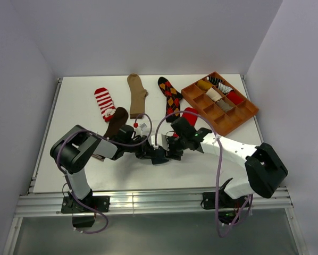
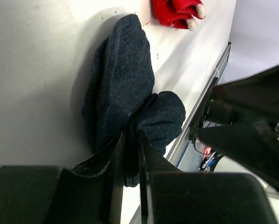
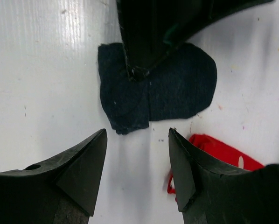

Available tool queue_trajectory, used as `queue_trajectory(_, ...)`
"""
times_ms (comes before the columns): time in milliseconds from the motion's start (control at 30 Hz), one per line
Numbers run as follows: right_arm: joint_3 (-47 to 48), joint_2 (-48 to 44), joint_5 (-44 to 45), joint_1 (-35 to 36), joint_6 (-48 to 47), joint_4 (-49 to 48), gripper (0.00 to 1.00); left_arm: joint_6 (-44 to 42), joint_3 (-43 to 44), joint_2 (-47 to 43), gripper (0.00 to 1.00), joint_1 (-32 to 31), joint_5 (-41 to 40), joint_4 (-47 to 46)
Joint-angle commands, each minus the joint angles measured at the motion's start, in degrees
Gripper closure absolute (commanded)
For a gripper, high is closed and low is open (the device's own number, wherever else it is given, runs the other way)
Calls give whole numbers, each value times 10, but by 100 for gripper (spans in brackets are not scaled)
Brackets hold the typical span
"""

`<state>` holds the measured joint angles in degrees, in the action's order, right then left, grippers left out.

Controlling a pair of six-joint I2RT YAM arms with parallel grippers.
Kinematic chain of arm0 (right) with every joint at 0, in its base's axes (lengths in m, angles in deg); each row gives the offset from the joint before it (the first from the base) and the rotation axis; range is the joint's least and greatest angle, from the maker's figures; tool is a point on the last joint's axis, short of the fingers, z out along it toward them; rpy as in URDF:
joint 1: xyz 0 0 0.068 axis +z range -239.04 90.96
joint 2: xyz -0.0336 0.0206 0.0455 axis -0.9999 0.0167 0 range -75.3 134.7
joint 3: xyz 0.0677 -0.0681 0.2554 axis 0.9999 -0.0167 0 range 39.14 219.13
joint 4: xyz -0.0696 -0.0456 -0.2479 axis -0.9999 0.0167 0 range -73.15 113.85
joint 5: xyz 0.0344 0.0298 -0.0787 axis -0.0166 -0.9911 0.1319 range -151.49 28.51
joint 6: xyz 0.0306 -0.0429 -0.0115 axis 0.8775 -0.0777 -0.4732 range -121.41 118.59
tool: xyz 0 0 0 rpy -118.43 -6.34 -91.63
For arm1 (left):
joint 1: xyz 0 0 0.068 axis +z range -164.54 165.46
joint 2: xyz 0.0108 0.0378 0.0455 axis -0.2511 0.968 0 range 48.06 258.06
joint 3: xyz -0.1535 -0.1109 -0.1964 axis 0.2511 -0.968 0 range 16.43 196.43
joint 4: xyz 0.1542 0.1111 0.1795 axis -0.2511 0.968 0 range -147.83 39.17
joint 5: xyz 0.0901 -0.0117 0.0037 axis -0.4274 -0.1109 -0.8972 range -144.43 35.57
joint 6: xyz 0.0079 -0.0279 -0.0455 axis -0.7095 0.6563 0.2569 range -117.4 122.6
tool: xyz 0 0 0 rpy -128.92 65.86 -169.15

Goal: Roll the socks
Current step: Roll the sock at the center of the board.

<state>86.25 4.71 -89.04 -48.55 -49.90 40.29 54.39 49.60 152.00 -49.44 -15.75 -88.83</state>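
A navy sock lies folded on the white table, and my left gripper is shut on its near fold. From the right wrist view the same navy sock sits just ahead of my right gripper, which hovers open with only bare table between its fingers. The left gripper presses on the sock from above there. A red sock lies by the right finger. In the top view both grippers meet mid-table, left gripper and right gripper, hiding the navy sock.
Further back lie a red-white striped sock, a tan sock, a black argyle sock, a dark brown sock and the red sock. A wooden compartment tray with rolled socks stands at the back right.
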Motion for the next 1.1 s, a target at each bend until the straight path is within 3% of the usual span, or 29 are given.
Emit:
queue_trajectory(0,-18,-12,17,30,-19,-39,38,-54,-43,57,100,-4,-72,160)
queue_trajectory(267,-58,10,96,113,-35,-79,40,-58,-36,69,100,-4,-63,169)
queue_trajectory(700,-57,68,187,129,-36,-116,43,-59,-35,81,100,-4,-33,148)
queue_trajectory(800,-46,86,195,129,-29,-113,50,-56,-37,76,100,-5,-24,141)
queue_trajectory(833,-43,89,195,129,-28,-109,63,-55,-40,70,100,-6,-23,139)
queue_trajectory(900,-33,100,191,129,-24,-101,74,-50,-41,63,100,-7,-26,141)
queue_trajectory(1067,20,111,122,104,-16,2,80,-27,-46,12,89,-7,-55,143)
